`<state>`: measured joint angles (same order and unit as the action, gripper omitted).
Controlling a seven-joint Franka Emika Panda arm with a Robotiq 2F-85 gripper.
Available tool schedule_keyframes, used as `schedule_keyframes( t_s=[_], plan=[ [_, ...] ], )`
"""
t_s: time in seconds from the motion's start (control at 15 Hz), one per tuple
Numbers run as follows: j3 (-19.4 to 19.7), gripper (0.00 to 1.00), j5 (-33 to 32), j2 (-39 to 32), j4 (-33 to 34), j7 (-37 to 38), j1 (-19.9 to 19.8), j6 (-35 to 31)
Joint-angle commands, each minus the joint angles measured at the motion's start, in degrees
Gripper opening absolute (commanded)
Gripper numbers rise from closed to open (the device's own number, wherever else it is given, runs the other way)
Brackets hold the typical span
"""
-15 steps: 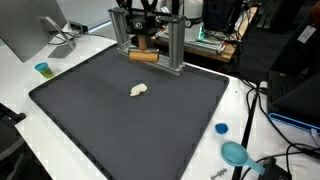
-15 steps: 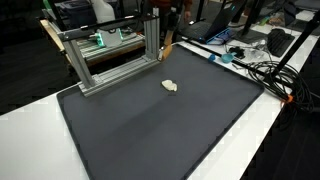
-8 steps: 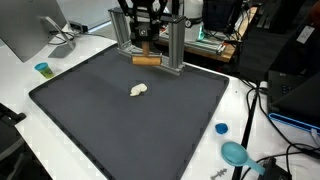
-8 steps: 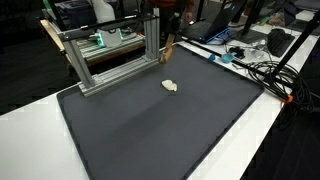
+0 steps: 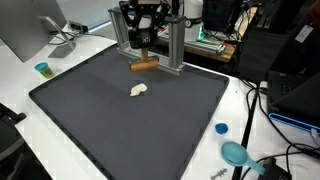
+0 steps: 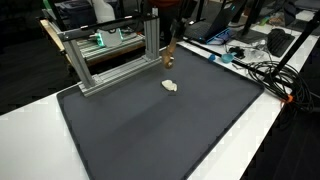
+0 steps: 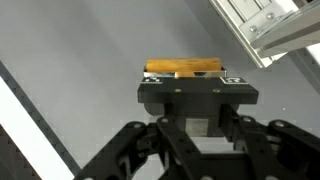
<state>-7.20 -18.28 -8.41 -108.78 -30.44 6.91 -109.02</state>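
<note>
Your gripper (image 5: 145, 58) has its jaws clamped on the wooden roller (image 5: 145, 66), which sits directly beneath them, long axis level and crosswise to them, high above the dark mat (image 5: 100, 115) beside the aluminium frame (image 5: 176, 45), well apart from the pale lump (image 5: 139, 89).

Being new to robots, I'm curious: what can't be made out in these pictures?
Tool: its fingertips hidden in the wrist view behind its black body.
White lump: both exterior views, too small to identify.
Metal frame: wrist view, cut off by the edge.
</note>
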Motion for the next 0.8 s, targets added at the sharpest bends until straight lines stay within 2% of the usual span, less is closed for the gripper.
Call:
schedule_keyframes(
  t_s=[0.0,0.27,0.33,0.47,0.53,0.73],
  plan=[
    [-0.93,0.22,-2.1,-4.36,5.31,-9.75,0.1,2.99],
    [-0.96,0.22,-5.99,-9.59,10.26,-19.21,0.42,4.8],
    [-0.83,0.47,-3.36,-6.91,6.13,-14.89,0.11,2.37],
    [-0.78,0.47,-4.34,-8.94,7.93,-17.26,0.16,2.4],
    [-0.77,0.22,-4.44,-9.47,8.43,-17.64,0.17,2.43],
    [-0.13,0.22,-7.57,-10.62,7.99,-13.04,1.27,2.89]
  ],
)
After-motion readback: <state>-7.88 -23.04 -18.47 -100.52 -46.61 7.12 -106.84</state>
